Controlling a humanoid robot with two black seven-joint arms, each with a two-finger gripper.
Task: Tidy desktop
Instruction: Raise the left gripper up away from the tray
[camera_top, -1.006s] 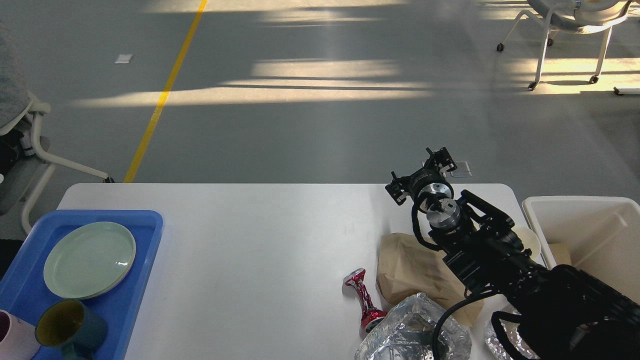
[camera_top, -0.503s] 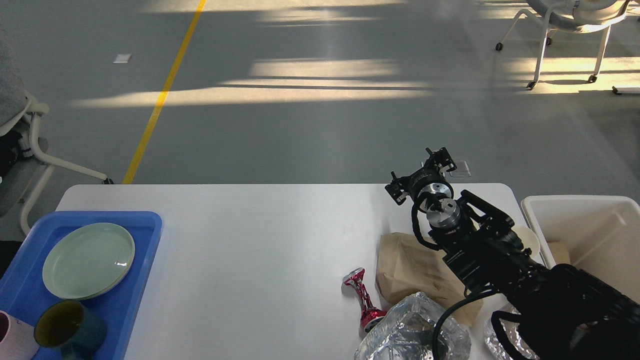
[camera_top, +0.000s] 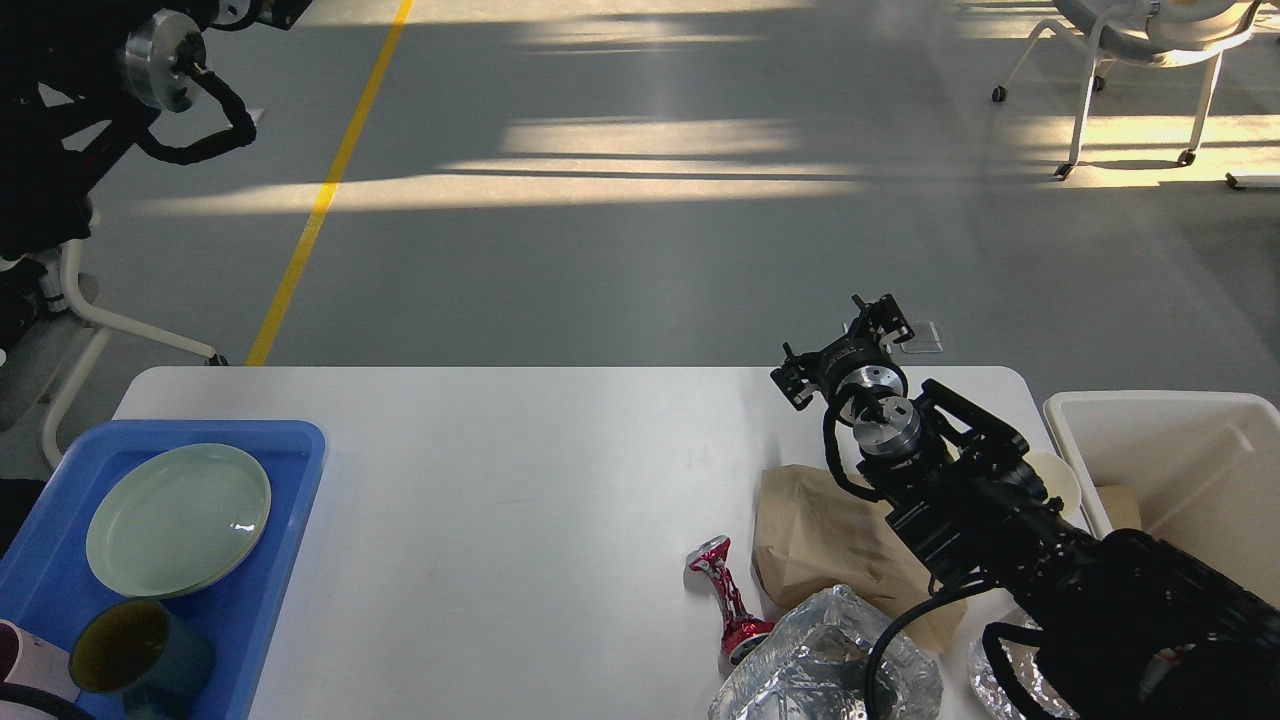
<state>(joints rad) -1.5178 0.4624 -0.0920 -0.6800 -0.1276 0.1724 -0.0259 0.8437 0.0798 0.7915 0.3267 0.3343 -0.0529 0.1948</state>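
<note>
Right gripper (camera_top: 845, 350) hangs over the far right part of the bench (camera_top: 520, 500), just above the far edge, empty; its fingers are wide apart. Left arm shows only at the top left corner of the view, well off the bench; its gripper runs out of view, state not visible.

Clutter sits at the near right corner: brown paper bag (camera_top: 820, 535) under and just nearside of the right arm, crushed red can (camera_top: 728, 598) just left of the bag, crumpled foil tray (camera_top: 825, 660) at the near edge touching the can's near end. White bin (camera_top: 1190, 450) stands off the right edge. Blue tray (camera_top: 270, 520) with green plate (camera_top: 178, 520) and mugs at the near left corner.

Key relation: the trash lies nearside of the right gripper, back toward the robot, so it likely has to pull in and drop. Can's long axis runs roughly far-to-near, tilted slightly right. Right arm is much nearer to all the trash and to the bin; likely its job.
</note>
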